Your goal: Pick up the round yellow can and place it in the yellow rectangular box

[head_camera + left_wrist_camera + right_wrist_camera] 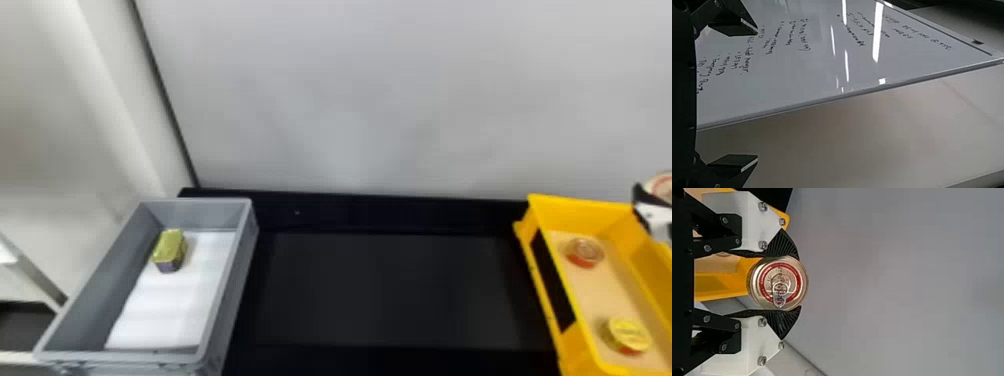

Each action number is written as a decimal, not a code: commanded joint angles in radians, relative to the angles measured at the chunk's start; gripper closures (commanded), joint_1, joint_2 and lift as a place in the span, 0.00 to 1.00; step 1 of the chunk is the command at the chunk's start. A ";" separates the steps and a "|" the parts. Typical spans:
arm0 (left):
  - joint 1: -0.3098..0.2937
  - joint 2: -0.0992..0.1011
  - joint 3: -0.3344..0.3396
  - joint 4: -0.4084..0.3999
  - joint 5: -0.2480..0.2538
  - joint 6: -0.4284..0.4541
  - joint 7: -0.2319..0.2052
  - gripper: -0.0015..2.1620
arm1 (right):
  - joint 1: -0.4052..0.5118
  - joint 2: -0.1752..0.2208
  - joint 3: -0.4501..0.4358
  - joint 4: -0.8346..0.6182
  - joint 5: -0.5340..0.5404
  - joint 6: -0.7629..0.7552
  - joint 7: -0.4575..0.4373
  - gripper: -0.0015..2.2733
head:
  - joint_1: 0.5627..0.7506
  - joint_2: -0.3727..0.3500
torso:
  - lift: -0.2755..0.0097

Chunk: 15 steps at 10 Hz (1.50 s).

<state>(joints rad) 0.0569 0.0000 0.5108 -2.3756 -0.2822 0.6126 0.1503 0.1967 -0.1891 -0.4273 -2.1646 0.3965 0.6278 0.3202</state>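
We've got the can (777, 284) clamped in our right pincer (799, 283); let's centre over the box (582, 212), then lower gently.

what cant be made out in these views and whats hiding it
- can in the right tool, right wrist view: underside, hidden behind its lid
- same can, head view: partly cut off by the right edge
- yellow box, head view: near end, cut off by the bottom edge
- whiteboard, left wrist view: writing too small
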 commanded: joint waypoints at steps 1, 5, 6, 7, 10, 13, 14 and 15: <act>0.000 -0.003 0.006 -0.001 0.000 0.000 0.000 0.06 | 0.026 0.033 -0.062 0.058 -0.010 -0.022 -0.003 0.29 | 0.70 0.53 | 0.73; 0.000 -0.003 0.014 -0.004 0.000 0.000 -0.001 0.06 | 0.055 0.060 -0.085 0.157 -0.073 -0.026 -0.045 0.29 | 0.70 0.53 | 0.73; 0.000 -0.003 0.016 -0.004 0.000 0.000 -0.001 0.06 | 0.060 0.062 -0.093 0.187 -0.093 -0.028 -0.059 0.29 | 0.70 0.53 | 0.73; 0.001 -0.003 0.016 -0.004 0.000 0.000 -0.001 0.06 | 0.061 0.062 -0.100 0.212 -0.103 -0.028 -0.062 0.29 | 0.70 0.53 | 0.73; 0.001 -0.003 0.011 -0.005 0.000 0.000 -0.003 0.06 | 0.057 0.062 -0.102 0.304 -0.128 -0.031 -0.067 0.29 | 0.70 0.53 | 0.73; 0.000 -0.003 0.000 -0.004 0.000 0.003 -0.001 0.06 | -0.043 0.030 -0.073 0.450 -0.133 -0.055 -0.064 0.29 | 0.70 0.53 | 0.73; -0.003 -0.003 -0.006 -0.001 -0.002 0.003 -0.003 0.06 | -0.083 0.008 -0.056 0.494 -0.133 -0.060 -0.058 0.29 | 0.70 0.53 | 0.73; -0.003 -0.003 -0.010 0.003 -0.002 0.003 -0.001 0.06 | -0.115 -0.016 -0.033 0.532 -0.134 -0.060 -0.058 0.29 | 0.70 0.53 | 0.73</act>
<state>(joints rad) 0.0552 0.0000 0.5072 -2.3766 -0.2831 0.6153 0.1484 0.1304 -0.1754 -0.4866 -1.6887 0.2635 0.5705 0.2605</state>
